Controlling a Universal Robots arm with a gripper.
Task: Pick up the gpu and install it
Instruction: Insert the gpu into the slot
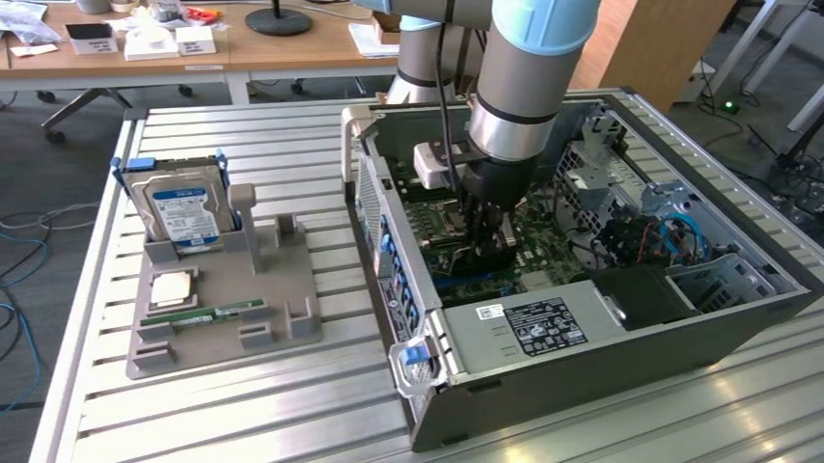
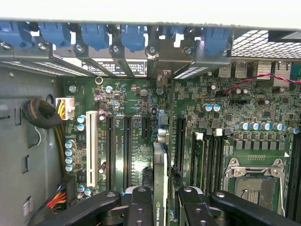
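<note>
Green-black gpu [image 2: 160, 188]: you held it edge-on, upright over the motherboard [image 2: 141, 136], among the expansion slots.
Tool [image 2: 162, 207]: you had its fingers [image 2: 139, 205] clamped on the gpu, down inside the open computer case [image 1: 554, 381].
Desk [image 1: 258, 405]: hard drive [image 1: 184, 212] stood in its grey holder [image 1: 277, 299] towards the exterior view's left edge.

Bright, even daylight fills my workspace; the slatted metal table [image 1: 258, 405] throws pale glare near its front edge. Inside the computer case [image 1: 605, 367] my arm casts soft shadow. My wrist view is sharp on the motherboard [image 2: 136, 117], with my fingers [image 2: 141, 207] slightly blurred.
</note>
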